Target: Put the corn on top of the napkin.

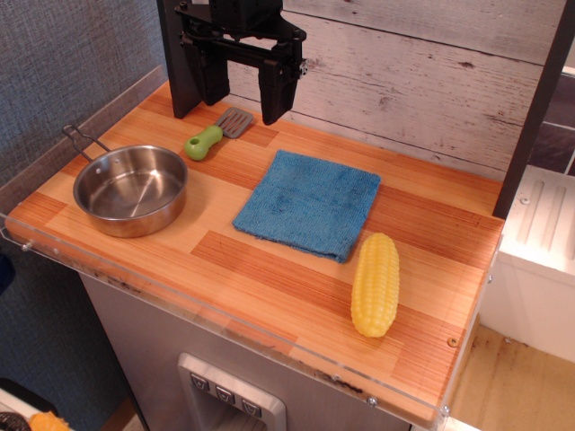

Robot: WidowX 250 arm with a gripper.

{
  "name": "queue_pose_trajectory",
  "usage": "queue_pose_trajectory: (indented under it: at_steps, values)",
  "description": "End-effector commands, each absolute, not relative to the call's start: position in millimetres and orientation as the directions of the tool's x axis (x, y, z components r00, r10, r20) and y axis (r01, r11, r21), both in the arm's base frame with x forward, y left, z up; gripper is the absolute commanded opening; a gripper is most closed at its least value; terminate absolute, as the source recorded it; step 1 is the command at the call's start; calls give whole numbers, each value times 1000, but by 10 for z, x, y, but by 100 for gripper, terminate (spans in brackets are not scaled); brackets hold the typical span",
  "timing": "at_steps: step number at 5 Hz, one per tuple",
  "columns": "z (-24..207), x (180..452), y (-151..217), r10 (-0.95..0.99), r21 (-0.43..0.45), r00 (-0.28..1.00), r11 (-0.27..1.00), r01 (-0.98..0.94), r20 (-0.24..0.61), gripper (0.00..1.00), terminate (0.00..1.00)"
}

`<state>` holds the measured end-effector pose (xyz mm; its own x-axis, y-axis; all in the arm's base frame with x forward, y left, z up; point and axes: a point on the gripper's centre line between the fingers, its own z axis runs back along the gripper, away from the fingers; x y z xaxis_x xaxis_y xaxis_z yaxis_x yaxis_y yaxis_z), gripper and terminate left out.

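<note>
The corn (375, 285) lies lower right, just beside the napkin (310, 203) at centre. The gripper (241, 85) hangs at the top, jaws apart, empty.

One corn (375, 285), one napkin (308, 204), one steel pan (131, 189), one green-handled spatula (216, 135).

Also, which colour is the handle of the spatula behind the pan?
Light green handle, with a grey blade; the only view, observation.image, shows it clearly.

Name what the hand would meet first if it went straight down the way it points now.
Probably the napkin, whose left edge lies below the open hand; depth is unclear, so possibly bare table.
</note>
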<state>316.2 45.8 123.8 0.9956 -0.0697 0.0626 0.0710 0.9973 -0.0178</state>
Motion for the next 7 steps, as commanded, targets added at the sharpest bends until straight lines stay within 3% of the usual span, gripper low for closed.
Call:
queue_pose_trajectory:
  at_steps: [1,3,4,5,7]
  values:
    - [1238,3162,458,-70,-18,996,997,71,63,100,0]
    - [1167,3120,-261,-124,-37,987,991,129,105,100,0]
    - [989,3087,-694,-150,-41,985,987,154,89,100,0]
    - [777,3028,-934,-162,-44,985,985,164,51,100,0]
    - [506,2782,-986,-143,8,990,990,143,-8,100,0]
